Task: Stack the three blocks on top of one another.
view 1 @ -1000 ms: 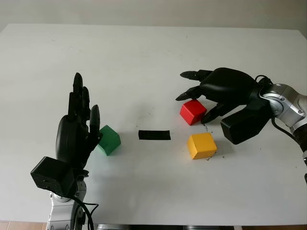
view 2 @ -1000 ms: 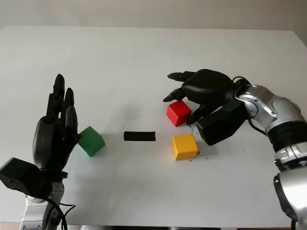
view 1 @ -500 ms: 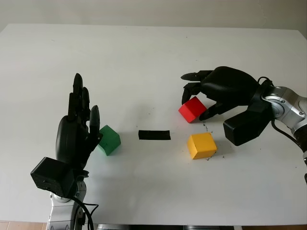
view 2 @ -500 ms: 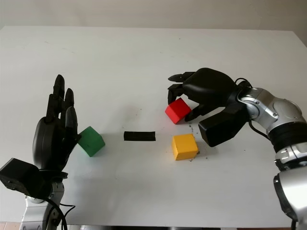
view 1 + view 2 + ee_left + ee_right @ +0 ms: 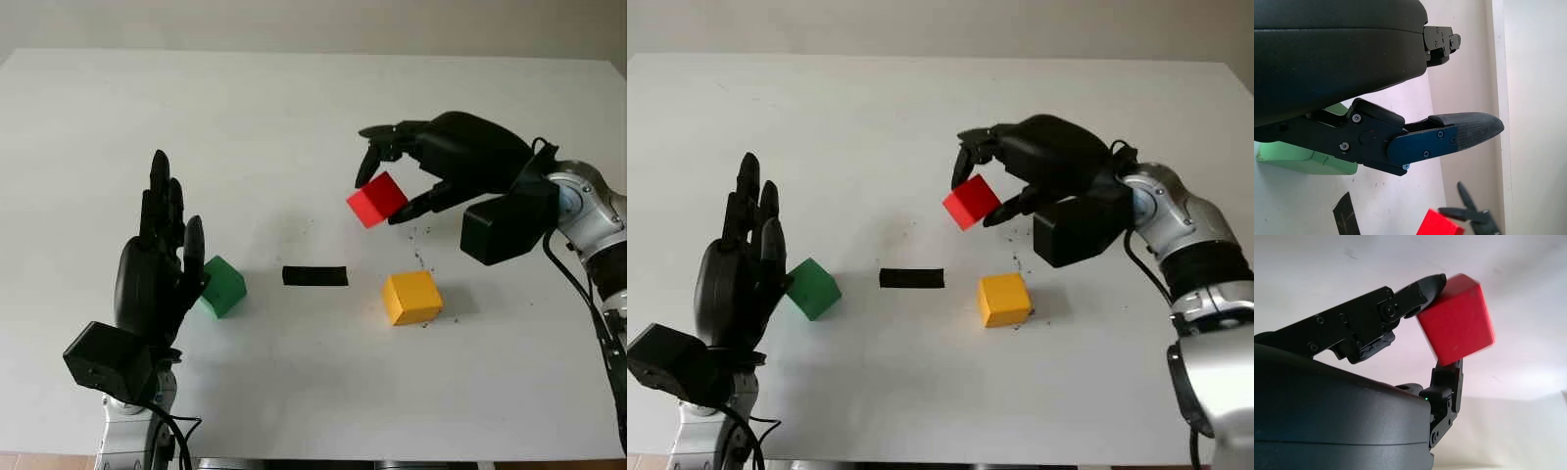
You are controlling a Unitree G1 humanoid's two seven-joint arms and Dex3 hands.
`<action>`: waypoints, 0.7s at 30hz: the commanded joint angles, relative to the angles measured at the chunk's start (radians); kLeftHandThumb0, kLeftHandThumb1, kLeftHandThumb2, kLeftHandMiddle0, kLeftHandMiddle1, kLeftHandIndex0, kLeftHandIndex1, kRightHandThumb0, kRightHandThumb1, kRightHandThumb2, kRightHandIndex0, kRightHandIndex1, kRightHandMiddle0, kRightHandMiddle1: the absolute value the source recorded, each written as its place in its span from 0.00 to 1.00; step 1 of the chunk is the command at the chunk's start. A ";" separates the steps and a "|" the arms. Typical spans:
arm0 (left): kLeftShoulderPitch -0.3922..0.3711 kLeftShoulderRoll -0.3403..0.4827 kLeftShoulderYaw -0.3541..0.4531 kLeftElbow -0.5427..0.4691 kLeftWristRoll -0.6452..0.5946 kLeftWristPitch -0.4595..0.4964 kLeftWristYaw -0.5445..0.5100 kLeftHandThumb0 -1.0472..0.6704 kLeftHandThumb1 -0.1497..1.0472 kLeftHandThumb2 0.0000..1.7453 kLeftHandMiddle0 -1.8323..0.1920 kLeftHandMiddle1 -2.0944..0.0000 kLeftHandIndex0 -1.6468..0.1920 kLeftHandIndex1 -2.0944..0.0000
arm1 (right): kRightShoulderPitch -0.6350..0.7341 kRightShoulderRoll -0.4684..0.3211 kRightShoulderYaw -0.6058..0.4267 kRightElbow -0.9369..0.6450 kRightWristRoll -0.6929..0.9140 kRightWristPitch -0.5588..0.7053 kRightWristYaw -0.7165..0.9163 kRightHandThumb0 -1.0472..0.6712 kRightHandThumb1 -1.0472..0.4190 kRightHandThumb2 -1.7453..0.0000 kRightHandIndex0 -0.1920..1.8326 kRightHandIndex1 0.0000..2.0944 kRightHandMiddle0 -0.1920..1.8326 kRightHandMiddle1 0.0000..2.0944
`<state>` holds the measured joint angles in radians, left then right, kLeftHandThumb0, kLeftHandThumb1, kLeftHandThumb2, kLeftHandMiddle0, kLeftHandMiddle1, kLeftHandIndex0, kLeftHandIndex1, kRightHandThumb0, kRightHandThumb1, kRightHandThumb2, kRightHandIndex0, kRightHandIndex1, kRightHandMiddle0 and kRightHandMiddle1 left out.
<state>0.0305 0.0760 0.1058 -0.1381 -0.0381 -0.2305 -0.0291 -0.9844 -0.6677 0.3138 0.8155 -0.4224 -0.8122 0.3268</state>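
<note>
Right hand [image 5: 392,181] above the white table [image 5: 294,108], right of centre, fingers pinching the red block [image 5: 377,199]. Block tilted, one corner down, clear of the table surface, held from two opposite sides by the fingertips [image 5: 1427,286]. Seen from the right wrist: one finger against an upper edge of the red block, another finger under it, bare table behind.

Yellow block [image 5: 411,298] flat on the table, nearer to the robot than the red block and slightly to the right, not touching it, with a few dark specks on the table around it. Strip of black tape [image 5: 315,276] flat on the table, between the yellow block and the green block [image 5: 222,286].

Left hand [image 5: 157,264] at the left, open, upright, holding nothing, palm side just beside the green block; contact cannot be told from the head views. Seen from the left wrist: green block partly hidden behind the hand's shell, one finger reaching out past it, and far off the red block in the tips of the other hand, plus an end of the black tape.
</note>
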 commanded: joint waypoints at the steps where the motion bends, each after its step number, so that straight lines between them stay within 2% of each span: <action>1: 0.010 -0.007 -0.003 -0.021 0.004 0.003 0.007 0.15 1.00 0.34 0.94 0.97 0.94 0.97 | -0.017 0.026 -0.018 -0.043 0.056 0.012 0.056 0.39 0.09 0.97 0.24 0.02 0.32 0.61; 10: 0.016 0.000 -0.004 -0.023 0.008 -0.006 0.003 0.16 1.00 0.34 0.95 0.98 0.95 0.97 | -0.003 0.099 -0.001 -0.146 0.121 0.058 0.236 0.38 0.09 0.97 0.24 0.02 0.33 0.61; 17: 0.020 -0.010 -0.007 -0.032 0.008 0.003 0.016 0.15 1.00 0.34 0.95 0.97 0.95 0.97 | -0.009 0.143 0.029 -0.167 0.127 0.094 0.371 0.38 0.08 0.97 0.22 0.01 0.31 0.62; 21: 0.023 -0.011 -0.007 -0.030 0.010 -0.007 0.019 0.16 1.00 0.34 0.95 0.97 0.94 0.97 | 0.001 0.161 0.035 -0.157 0.128 0.106 0.396 0.38 0.09 0.97 0.22 0.02 0.32 0.61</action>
<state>0.0406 0.0681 0.0983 -0.1549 -0.0328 -0.2262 -0.0143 -0.9851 -0.5127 0.3485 0.6670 -0.3000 -0.7151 0.7166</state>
